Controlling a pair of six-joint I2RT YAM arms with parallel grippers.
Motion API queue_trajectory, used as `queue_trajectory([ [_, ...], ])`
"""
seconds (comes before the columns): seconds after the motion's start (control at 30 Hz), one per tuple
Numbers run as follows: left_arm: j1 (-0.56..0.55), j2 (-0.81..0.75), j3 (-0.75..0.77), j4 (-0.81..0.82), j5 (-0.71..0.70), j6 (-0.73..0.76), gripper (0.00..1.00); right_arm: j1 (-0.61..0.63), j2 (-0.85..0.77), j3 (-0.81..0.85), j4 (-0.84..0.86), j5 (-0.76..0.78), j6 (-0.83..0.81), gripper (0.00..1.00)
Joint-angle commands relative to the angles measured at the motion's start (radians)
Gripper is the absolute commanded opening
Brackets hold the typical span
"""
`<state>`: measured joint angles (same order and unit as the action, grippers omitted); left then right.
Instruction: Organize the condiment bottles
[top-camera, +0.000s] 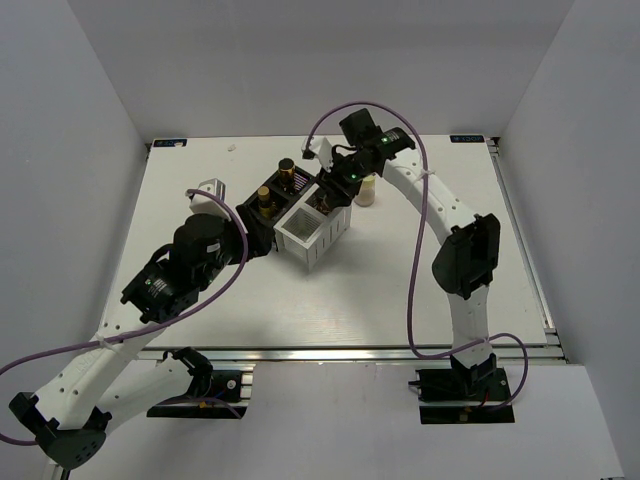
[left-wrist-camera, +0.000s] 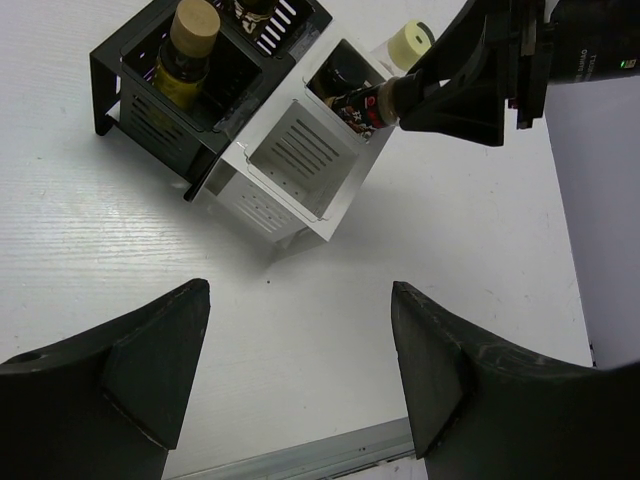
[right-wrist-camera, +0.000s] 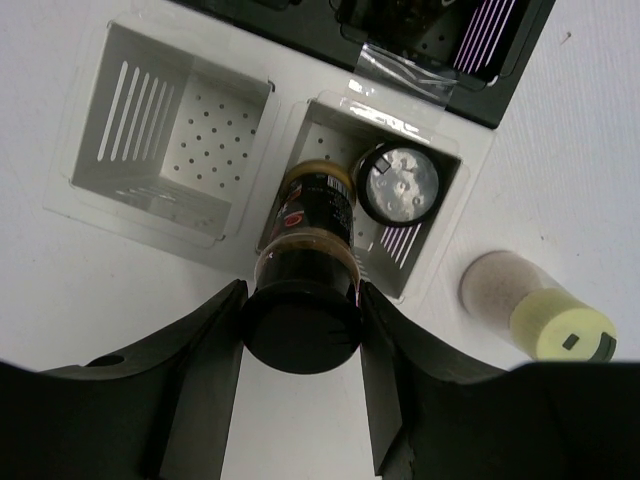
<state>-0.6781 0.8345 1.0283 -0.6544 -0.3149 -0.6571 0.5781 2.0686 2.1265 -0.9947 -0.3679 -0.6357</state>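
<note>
Above white box (right-wrist-camera: 150, 120) compartment: dark bottle (right-wrist-camera: 308, 250) pinched in right claw (right-wrist-camera: 300, 325); left claw (left-wrist-camera: 300, 350) spread, well apart.

links (top-camera: 100, 372): white | joints (top-camera: 468, 252): black | cables (top-camera: 412, 290): purple | fingers (left-wrist-camera: 130, 365): black wedges

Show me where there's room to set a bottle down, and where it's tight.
Free: the table between the white box and the right arm; the strip in front of it; its empty compartment. Tight: the other compartment, a capped bottle inside, the right gripper holding a dark bottle, the pale jar alongside.
</note>
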Motion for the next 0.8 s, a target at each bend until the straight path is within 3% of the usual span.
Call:
queue_trajectory([
  [0.0, -0.006, -0.026, -0.002, -0.010, -0.009, -0.012, 0.83, 0.017, 0.016, 0.059, 0.018, 0.001, 0.014, 0.21],
  [0.23, -0.005, -0.021, -0.002, -0.008, -0.006, -0.013, 0.83, 0.026, 0.050, 0.081, 0.042, 0.007, 0.042, 0.52],
  [0.37, -0.005, -0.017, 0.003, -0.004, -0.003, -0.013, 0.83, 0.028, 0.061, 0.087, 0.045, -0.006, 0.056, 0.60],
  [0.5, -0.006, -0.011, 0.003, 0.001, 0.002, -0.013, 0.83, 0.028, 0.061, 0.101, 0.051, -0.022, 0.076, 0.75],
  [0.77, -0.006, -0.015, -0.002, 0.010, 0.013, -0.019, 0.82, -0.029, -0.051, 0.119, 0.131, 0.007, 0.203, 0.75],
])
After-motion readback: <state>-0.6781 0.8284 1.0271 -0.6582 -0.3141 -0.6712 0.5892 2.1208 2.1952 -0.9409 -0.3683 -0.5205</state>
